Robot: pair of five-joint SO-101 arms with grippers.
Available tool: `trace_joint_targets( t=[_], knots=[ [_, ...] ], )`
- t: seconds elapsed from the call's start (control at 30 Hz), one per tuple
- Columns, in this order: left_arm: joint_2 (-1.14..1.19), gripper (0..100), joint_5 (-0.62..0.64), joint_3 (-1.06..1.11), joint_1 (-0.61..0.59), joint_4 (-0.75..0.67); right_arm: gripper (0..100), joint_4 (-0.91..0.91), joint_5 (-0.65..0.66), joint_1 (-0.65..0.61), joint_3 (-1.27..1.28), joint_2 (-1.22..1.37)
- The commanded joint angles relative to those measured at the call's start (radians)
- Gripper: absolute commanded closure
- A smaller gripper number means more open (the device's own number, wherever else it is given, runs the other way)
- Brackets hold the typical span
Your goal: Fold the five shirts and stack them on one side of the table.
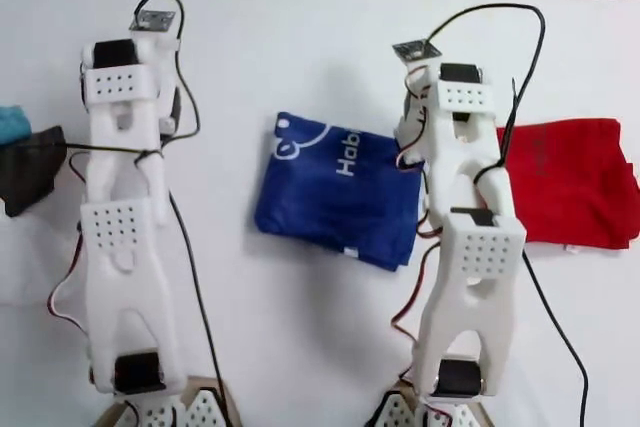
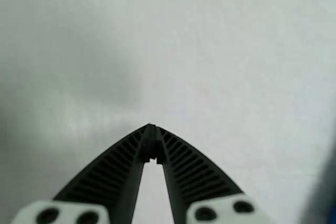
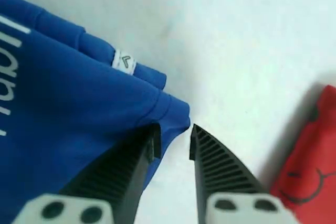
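Note:
A folded blue shirt (image 1: 335,192) with white print lies in the middle of the table, between the two arms. My right gripper (image 3: 175,139) is open by a narrow gap at one corner of the blue shirt (image 3: 79,103). One finger (image 3: 136,156) rests over the cloth, the other finger (image 3: 215,161) is over bare table. A red shirt (image 1: 575,182) lies spread past the right arm (image 1: 470,237), and its edge (image 3: 310,177) is close to the gripper. My left gripper (image 2: 151,129) is shut and empty above the bare white tabletop (image 2: 210,51).
A dark shirt (image 1: 30,167) and a bit of teal cloth (image 1: 12,122) lie at the table's left edge, beside the left arm (image 1: 120,227). Cables trail from both arms across the white table (image 1: 300,47). The table's far edge runs along the top.

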Motion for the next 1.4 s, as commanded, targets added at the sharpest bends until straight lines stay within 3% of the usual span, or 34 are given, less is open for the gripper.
trace_joint_targets(
  t=[0.0,0.13,0.57,1.0,1.1,1.23,1.37],
  knots=[
    [-0.015,97,0.006,-0.044,-0.003,0.015,91.3,-0.001,-0.008,-0.001,-0.044,0.004],
    [-0.015,97,0.006,-0.044,-0.003,0.015,98.2,-0.016,-0.002,0.002,-0.06,0.019],
    [-0.015,97,0.006,-0.042,-0.003,0.015,97.7,0.09,0.0,0.001,-0.411,0.01],
    [-0.015,97,0.006,-0.041,-0.003,0.015,97.2,0.054,0.104,0.007,-0.45,0.159],
    [-0.018,97,0.006,-0.041,-0.002,0.017,92.6,0.062,0.104,0.007,-0.471,0.151],
    [-0.028,97,0.006,-0.048,0.012,0.031,86.2,0.153,0.057,0.007,-0.577,0.094],
    [-0.044,97,0.0,-0.047,0.054,0.035,86.5,0.206,-0.035,0.004,-0.628,0.047]
  ],
)
